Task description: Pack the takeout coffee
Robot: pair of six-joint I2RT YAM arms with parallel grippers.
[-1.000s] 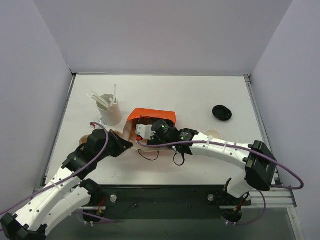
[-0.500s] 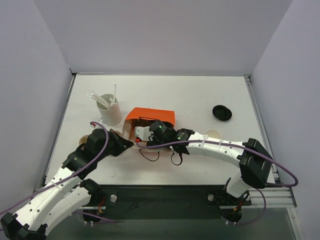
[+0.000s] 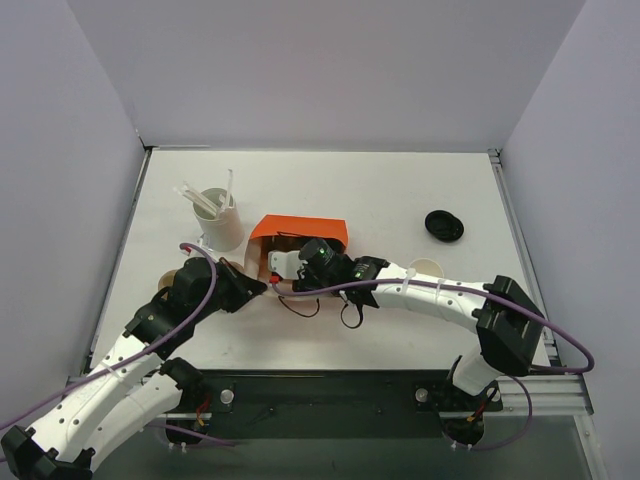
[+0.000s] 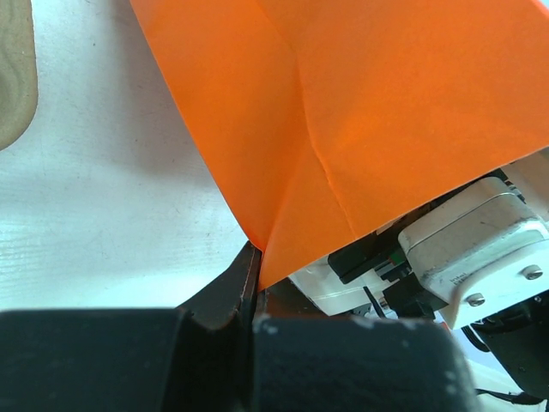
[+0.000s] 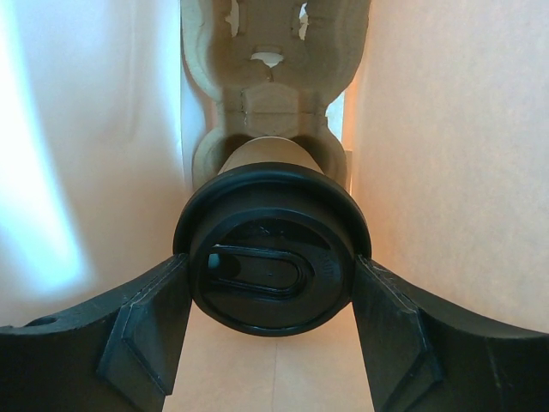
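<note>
The takeout coffee, a tan cup under a black lid, sits between the fingers of my right gripper, which press on both sides of the lid. Cup and gripper are inside the orange bag, whose pale inner walls stand on either side. The cup's base rests in a pulp cup carrier. From above, my right gripper reaches into the bag's mouth and hides the cup. My left gripper is shut on the bag's lower edge and appears at the bag's left side.
A white cup of stirrers stands behind the bag on the left. A loose black lid lies at the right, with an open tan cup near my right forearm. Another tan round object sits by my left arm.
My right gripper has slid a little to the left, along with the bag, with the cup in it. The left gripper has kept its grip and place.
</note>
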